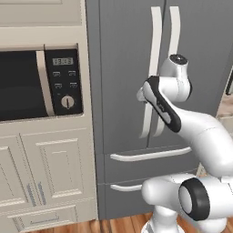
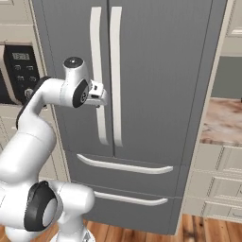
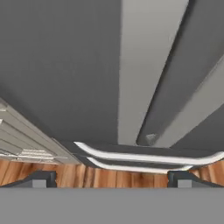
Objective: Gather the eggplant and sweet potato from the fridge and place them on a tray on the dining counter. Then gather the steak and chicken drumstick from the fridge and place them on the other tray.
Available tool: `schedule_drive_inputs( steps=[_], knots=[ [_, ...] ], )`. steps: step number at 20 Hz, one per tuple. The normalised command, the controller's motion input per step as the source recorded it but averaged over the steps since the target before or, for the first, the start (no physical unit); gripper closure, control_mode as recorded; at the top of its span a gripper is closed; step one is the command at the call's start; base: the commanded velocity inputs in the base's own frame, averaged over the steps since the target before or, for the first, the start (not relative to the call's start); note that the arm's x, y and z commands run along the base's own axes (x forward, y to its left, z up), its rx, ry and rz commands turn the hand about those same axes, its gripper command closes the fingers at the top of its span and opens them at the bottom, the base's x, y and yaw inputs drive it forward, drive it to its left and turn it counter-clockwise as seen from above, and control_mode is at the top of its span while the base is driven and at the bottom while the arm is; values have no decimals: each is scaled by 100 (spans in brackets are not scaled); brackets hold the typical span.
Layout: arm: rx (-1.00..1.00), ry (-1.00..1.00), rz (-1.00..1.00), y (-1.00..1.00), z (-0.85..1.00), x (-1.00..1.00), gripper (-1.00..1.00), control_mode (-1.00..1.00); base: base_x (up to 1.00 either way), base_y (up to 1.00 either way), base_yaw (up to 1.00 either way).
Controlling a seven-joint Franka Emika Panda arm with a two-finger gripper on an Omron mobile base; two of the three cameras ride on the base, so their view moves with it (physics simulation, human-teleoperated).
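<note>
The fridge (image 1: 123,68) (image 2: 160,71) (image 3: 57,65) stands dark grey with both doors closed. Its two long pale handles run side by side, the left handle (image 1: 154,54) (image 2: 96,56) (image 3: 140,65) and the right handle (image 1: 174,32) (image 2: 116,71). My gripper (image 1: 140,95) (image 2: 101,97) (image 3: 111,180) is open, held just in front of the lower part of the left handle with nothing between its fingers. The eggplant, sweet potato, steak and chicken drumstick are hidden. The trays and dining counter are out of view.
A cream cabinet with a built-in microwave (image 1: 27,82) (image 2: 19,71) adjoins the fridge on the left. Two fridge drawers with pale bar handles (image 1: 150,154) (image 2: 124,166) lie below the doors. A marbled worktop (image 2: 224,120) on cream cabinets sits to the right.
</note>
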Motion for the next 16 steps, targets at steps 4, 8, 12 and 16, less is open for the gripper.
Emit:
schedule_drive_inputs(
  steps=[4,8,12,16],
  knots=[
    [0,0,-5,19,1,79,-100,-100,0,0,0],
    [0,-1,-4,0,4,9,-100,-100,0,0,0],
    [0,-1,-4,-27,1,2,-100,-100,0,0,0],
    [0,-1,-1,-31,0,7,-100,-100,0,0,0]
  ],
)
